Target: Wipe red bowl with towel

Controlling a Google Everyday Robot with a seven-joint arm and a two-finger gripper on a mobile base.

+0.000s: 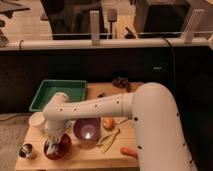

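Observation:
The red bowl (pixel 59 149) sits at the front left of the wooden table (pixel 100 156). A crumpled pale towel (pixel 54 145) lies inside it. My white arm reaches from the right across the table, and my gripper (pixel 54 136) points down into the bowl, on the towel. The fingers are buried in the towel and hidden by the wrist.
A purple bowl (pixel 87 131) stands just right of the red bowl. A green tray (pixel 57 95) is at the back left, a white cup (pixel 37 120) and a small metal cup (pixel 26 150) at the left. A banana peel (pixel 110 139), an orange fruit (pixel 108 123) and a carrot (pixel 128 152) lie right.

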